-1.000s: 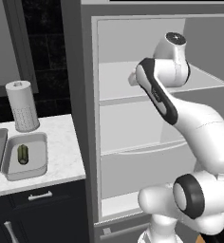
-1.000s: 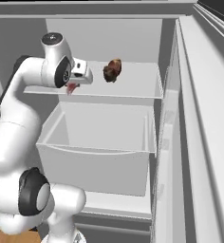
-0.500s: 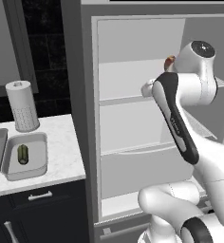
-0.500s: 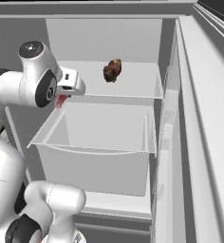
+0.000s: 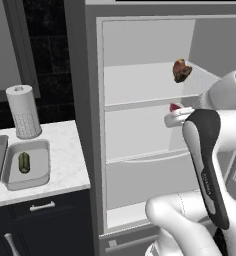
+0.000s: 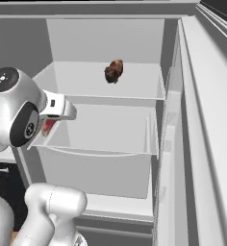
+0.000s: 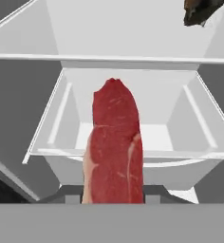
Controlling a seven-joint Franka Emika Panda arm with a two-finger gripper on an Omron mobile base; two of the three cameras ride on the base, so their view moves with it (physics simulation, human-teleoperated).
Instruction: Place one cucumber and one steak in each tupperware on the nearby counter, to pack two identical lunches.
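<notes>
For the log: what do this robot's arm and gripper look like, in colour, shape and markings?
The arm has glossy white rounded shells with dark grey to black joint sections; one long dark band along a link carries faint pale lettering, too small to read. A round dark cap sits on a joint in the right base view. The gripper shows as a white, boxy hand. No loose cables visible.

A lumpy brown-red chunk of steak (image 6: 114,71) sits on the upper pale grey fridge shelf (image 6: 134,91), toward its back and near the middle. Below that shelf, a clear, pale grey fridge drawer (image 6: 110,153) stands open. The white robot arm reaches in from the left, in front of the drawer's left end. Just under its white wrist, a flat red slab of steak (image 6: 48,126) shows partly, hidden in part by the arm's round dark joint.
</notes>
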